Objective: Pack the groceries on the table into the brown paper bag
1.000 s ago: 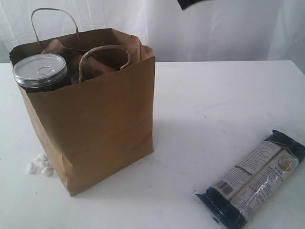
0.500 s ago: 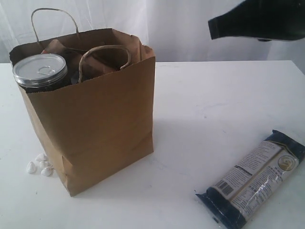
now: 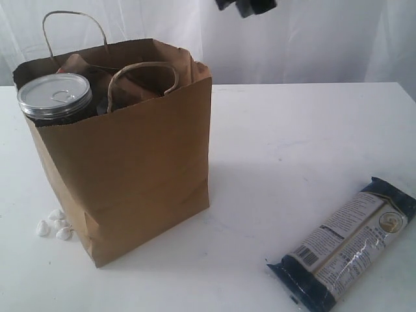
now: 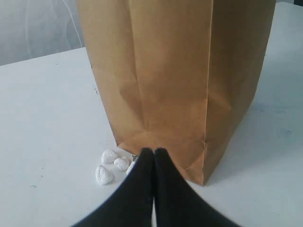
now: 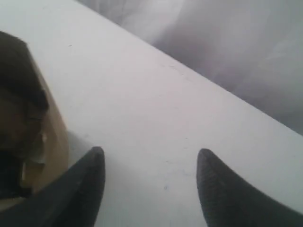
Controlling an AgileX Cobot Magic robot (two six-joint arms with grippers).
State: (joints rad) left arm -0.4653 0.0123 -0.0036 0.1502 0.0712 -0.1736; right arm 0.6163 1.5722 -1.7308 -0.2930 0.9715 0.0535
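Over the white table [image 3: 312, 143], left gripper [image 4: 154, 150] fingers press together; right gripper [image 5: 150, 153] fingers spread, empty.

At left of the frame, upright on the large flat white tabletop [image 3: 292, 130]: tall kraft-brown paper bag [image 3: 143, 175]. Inside it, at its left end, showing above the front rim: silver pull-tab can [image 3: 55, 96]. On the table just beside the bag's lower left corner: cluster of small white pebble-like lumps [image 3: 55, 223]. Well apart, at lower right: long dark-blue plastic packet [image 3: 344, 244], lying flat and slanted.
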